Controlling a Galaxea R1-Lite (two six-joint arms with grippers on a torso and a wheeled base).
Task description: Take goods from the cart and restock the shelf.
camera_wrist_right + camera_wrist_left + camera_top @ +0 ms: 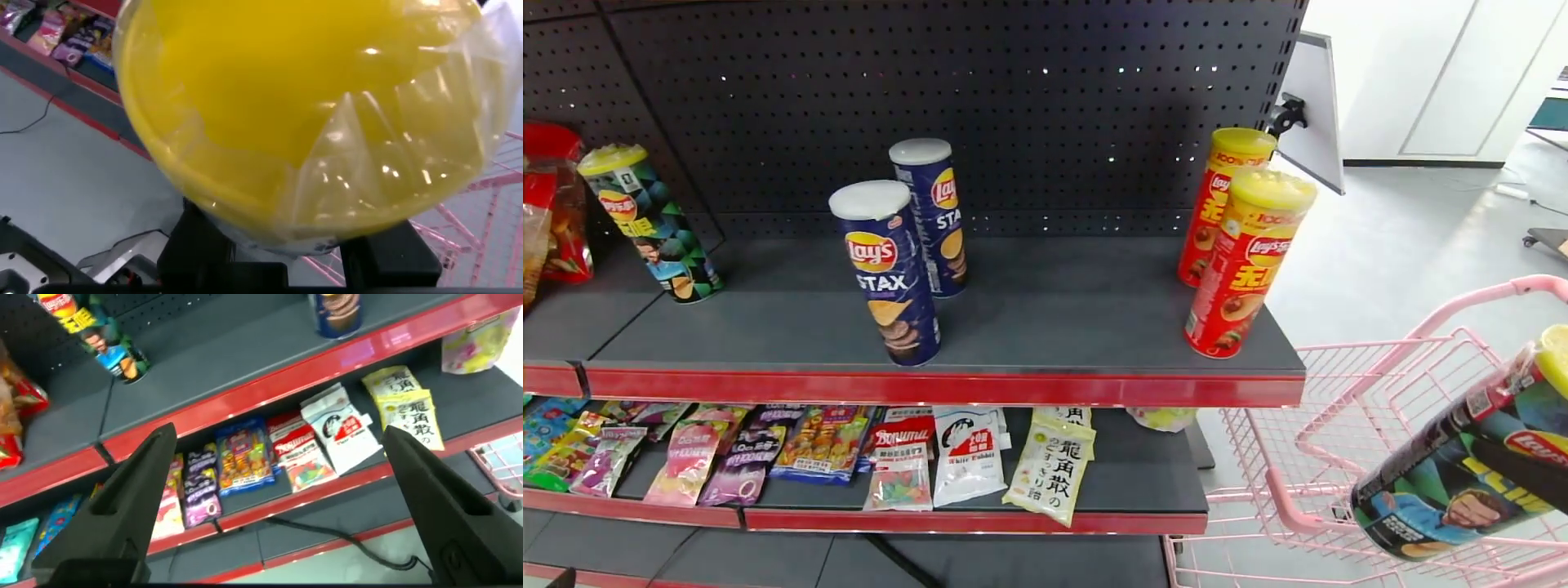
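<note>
A chip can point(1462, 465) with a teal-and-black pattern and a yellow lid point(302, 106) hangs tilted above the pink cart point(1347, 425) at the right. My right gripper point(294, 249) is shut on it, and one dark finger point(1523, 472) crosses its body. A matching can point(649, 224) stands at the left of the upper shelf point(1045, 327). Two blue cans point(886, 273) stand mid-shelf and two red cans point(1241, 261) at its right end. My left gripper point(278, 437) is open and holds nothing, in front of the lower shelf point(327, 498).
Snack bags point(890, 457) lie in a row on the lower shelf. Red bags point(556, 212) stand at the upper shelf's far left. A white sign board point(1315, 98) juts out at the shelf's right end. Free room lies between the blue and red cans.
</note>
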